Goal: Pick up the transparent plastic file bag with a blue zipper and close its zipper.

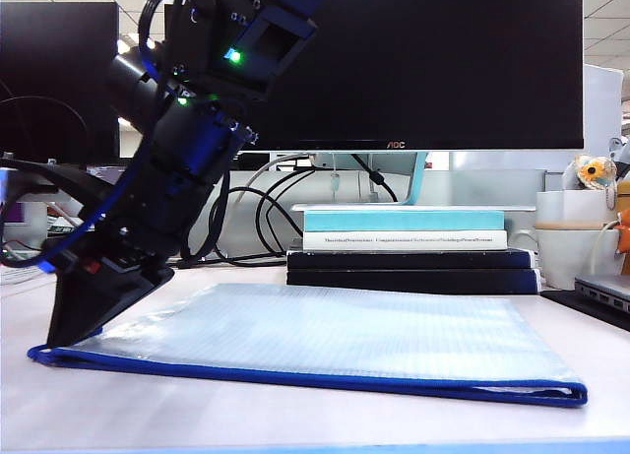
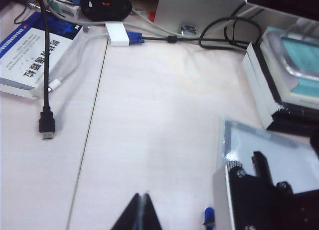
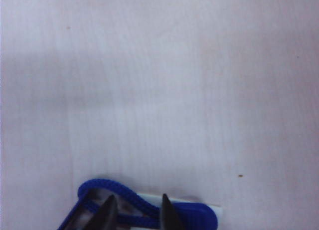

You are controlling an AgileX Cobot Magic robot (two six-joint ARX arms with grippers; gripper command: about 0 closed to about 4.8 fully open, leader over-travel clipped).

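Zipper [image 1: 325,380] lengthwise along file bag's [image 1: 335,331] near edge.

I see a big black monitor [image 1: 413,60] at the far side of the surface [image 1: 295,415]. Black cables [image 1: 266,218] hang down under it. In front of the monitor sits a stack of books [image 1: 409,247], with two dark ones at the bottom, a white one on them and a light-blue one on top. To the right of the stack I see a white mug [image 1: 576,252], and a small fluffy toy [image 1: 594,170] peeks out behind it. Far on the left lies a blue and white box [image 2: 37,53]. A black cable with a plug [image 2: 46,127] lies just beside that box. A white adapter with a blue end [image 2: 122,36] rests near the far edge.
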